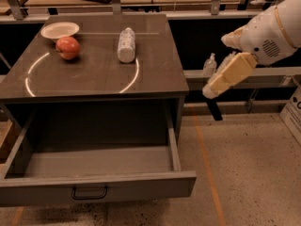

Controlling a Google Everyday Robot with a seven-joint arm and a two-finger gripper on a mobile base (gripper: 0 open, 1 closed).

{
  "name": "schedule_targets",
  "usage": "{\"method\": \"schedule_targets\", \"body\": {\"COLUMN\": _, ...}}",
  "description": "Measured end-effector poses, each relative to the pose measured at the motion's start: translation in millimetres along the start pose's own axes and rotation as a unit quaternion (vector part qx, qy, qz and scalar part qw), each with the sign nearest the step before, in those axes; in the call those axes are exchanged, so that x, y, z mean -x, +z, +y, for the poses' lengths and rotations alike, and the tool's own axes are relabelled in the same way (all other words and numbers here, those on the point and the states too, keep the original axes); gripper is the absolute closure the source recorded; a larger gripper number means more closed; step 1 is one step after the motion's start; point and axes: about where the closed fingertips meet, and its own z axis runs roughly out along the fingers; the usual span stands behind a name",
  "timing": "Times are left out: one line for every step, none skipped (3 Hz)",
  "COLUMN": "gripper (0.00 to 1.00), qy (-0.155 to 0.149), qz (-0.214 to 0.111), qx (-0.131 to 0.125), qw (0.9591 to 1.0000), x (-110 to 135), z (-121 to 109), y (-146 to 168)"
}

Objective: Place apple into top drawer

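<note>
Camera view puts the apple (67, 47) on the cabinet top (94, 76) toward 10 o'clock, just beside the white bowl (59, 30) at its 11 o'clock. The white bottle (126, 44) lies at its 3 o'clock, and the top drawer (94, 188) stands pulled open at 6 o'clock. The gripper (220, 82) hangs well apart past the cabinet's right edge, apple not in it, fully open. It should probably cross above the bottle and descend onto the apple from overhead, sparing the bowl.
</note>
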Motion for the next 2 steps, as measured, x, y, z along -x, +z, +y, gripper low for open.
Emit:
{"method": "schedule_targets", "body": {"gripper": 0.00, "qy": 0.010, "qz": -0.038, "qx": -0.018, "qw": 0.9991, "x": 16.7, "z": -13.1, "y": 6.0}}
{"method": "schedule_targets", "body": {"gripper": 0.00, "qy": 0.010, "qz": -0.038, "qx": -0.018, "qw": 0.9991, "x": 16.8, "z": -13.1, "y": 6.1}}
